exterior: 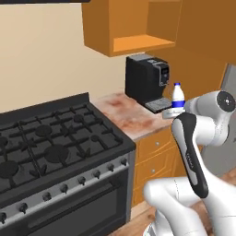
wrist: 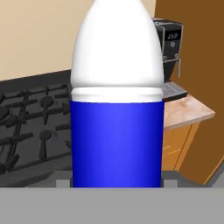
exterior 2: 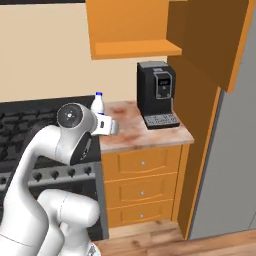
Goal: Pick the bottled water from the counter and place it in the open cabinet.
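The gripper (exterior: 174, 112) is clenching the bottled water (exterior: 178, 97) low on its body, and the bottle is standing upright in the grip, raised in the air and touching nothing else. In the hand view the bottled water (wrist: 117, 100) is sitting right at the fingers, its blue label band nearest the hand and its white shoulder rising above that (the finger tips themselves are hidden behind the bottle). Above the hand and further out, the cabinet (exterior: 138, 44) is showing its doorless shelf compartment with the orange interior. Beyond the hand, under that compartment, a black coffee machine (exterior 2: 157, 93) is standing on a short marbled top (exterior 2: 131, 131), which is lying below the held bottle. To one side of the hand, a black gas stove (exterior: 50, 147) is running alongside that top. Orange drawer units (exterior 2: 141, 185) are sitting under the stone, well below the hand
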### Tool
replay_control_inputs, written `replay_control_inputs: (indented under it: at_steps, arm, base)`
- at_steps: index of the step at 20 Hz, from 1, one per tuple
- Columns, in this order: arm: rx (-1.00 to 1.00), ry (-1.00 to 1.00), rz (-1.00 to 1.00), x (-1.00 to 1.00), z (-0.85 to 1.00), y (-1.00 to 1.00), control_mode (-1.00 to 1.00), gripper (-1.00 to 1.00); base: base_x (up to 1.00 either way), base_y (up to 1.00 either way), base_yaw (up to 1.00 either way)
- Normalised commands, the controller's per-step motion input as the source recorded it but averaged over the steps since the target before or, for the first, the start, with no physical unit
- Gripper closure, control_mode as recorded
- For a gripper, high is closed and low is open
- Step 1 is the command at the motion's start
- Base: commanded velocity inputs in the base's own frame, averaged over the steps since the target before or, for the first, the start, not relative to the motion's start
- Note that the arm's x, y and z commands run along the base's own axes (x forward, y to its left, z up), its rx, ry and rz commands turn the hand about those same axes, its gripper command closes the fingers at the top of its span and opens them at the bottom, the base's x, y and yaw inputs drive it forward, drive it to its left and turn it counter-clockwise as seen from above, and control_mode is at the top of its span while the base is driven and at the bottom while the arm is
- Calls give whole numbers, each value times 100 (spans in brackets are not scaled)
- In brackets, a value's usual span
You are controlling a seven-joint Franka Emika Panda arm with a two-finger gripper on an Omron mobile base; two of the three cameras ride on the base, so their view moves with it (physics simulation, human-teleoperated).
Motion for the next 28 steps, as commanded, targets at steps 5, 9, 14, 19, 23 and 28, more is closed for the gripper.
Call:
replay_control_inputs:
  at_steps: [5,9,14,19,23,28]
  arm:
    - [0,0,0,0,0,0,100,100]
    - [0,0,0,0,0,0,100,100]
    - [0,0,0,0,0,0,100,100]
    - [0,0,0,0,0,0,100,100]
    - [0,0,0,0,0,0,100,100]
    - [0,0,0,0,0,0,100,100]
  base:
    - [66,0,-8]
    - [60,-6,-2]
    - [48,-27,-3]
    - [53,-27,-10]
    - [60,-6,-5]
    - [56,-1,1]
